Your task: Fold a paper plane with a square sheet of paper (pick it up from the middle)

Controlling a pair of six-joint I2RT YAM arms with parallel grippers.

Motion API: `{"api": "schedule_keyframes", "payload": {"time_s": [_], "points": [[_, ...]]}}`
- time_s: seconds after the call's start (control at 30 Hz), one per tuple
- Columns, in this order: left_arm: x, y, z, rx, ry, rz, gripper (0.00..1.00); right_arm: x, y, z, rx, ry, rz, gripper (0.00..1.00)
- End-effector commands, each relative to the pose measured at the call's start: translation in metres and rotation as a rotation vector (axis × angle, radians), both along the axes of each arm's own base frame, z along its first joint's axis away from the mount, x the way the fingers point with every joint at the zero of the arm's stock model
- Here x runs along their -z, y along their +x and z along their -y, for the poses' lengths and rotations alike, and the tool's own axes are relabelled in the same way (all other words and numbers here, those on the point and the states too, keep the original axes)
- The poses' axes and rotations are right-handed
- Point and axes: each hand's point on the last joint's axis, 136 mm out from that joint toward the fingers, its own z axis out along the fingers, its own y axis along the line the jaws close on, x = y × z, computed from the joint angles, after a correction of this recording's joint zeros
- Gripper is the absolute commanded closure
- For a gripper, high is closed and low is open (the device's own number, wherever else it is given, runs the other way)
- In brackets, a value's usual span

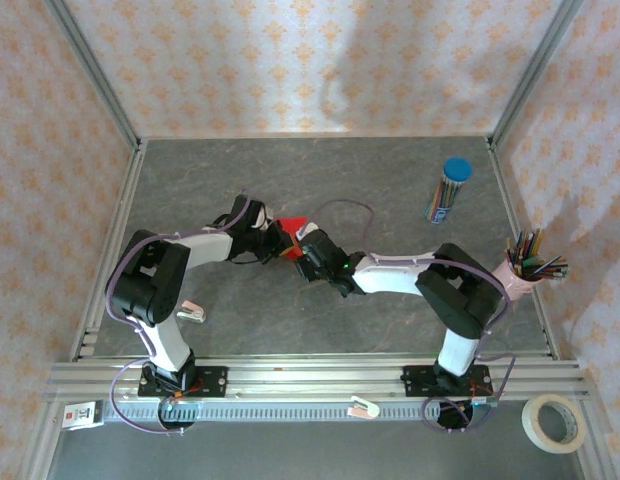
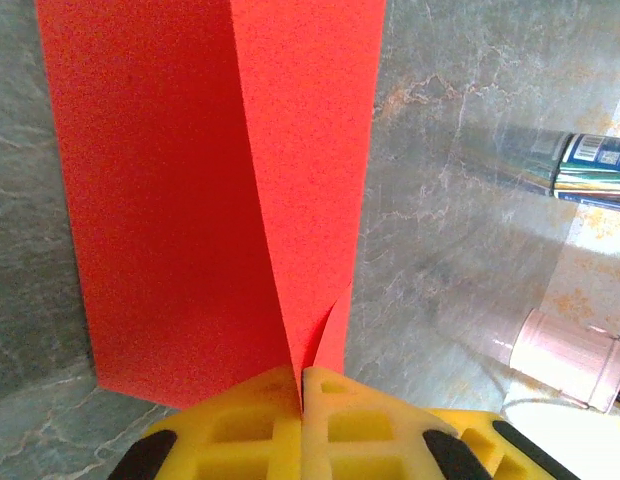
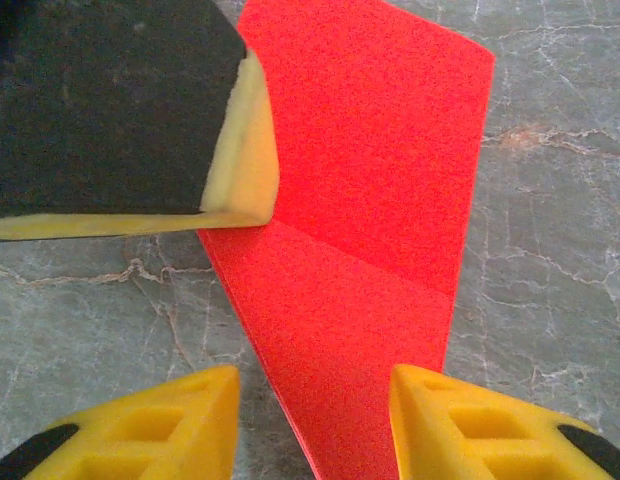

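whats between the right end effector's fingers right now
The folded red paper passes through the open gap of the right end effector, as the right wrist view shows.

**Clearance at the table (image 1: 390, 170) centre.** The left gripper (image 2: 302, 382) and right gripper (image 3: 315, 392) meet head-on, so no passage is open between them. The red paper sheet (image 2: 190, 200) rises from the left gripper's closed jaws and runs between the right gripper's parted fingers (image 3: 470, 420). Bare tabletop lies beyond both grippers toward the back wall, and in the near strip between the arms. At right, a blue-capped pencil tube (image 1: 448, 190) and a pink pencil cup (image 1: 520, 272) narrow the approach.
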Motion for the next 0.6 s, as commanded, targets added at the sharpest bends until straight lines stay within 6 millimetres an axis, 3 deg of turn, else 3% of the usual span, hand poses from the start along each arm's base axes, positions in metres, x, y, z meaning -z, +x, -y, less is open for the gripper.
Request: {"api": "schedule_keyframes", "payload": {"time_s": [0.0,0.17,0.57], "points": [[-0.016,0.006,0.003,-0.006,-0.008,0.038,1.00,0.003,0.001,-0.002,-0.003,-0.032,0.008,0.56],[-0.017,0.006,0.004,-0.001,-0.010,0.038,1.00,0.008,-0.001,-0.002,-0.009,-0.041,0.000,0.56],[-0.016,0.004,0.004,0.003,-0.009,0.031,1.00,0.017,0.003,0.003,0.018,-0.079,0.001,0.70]]}}
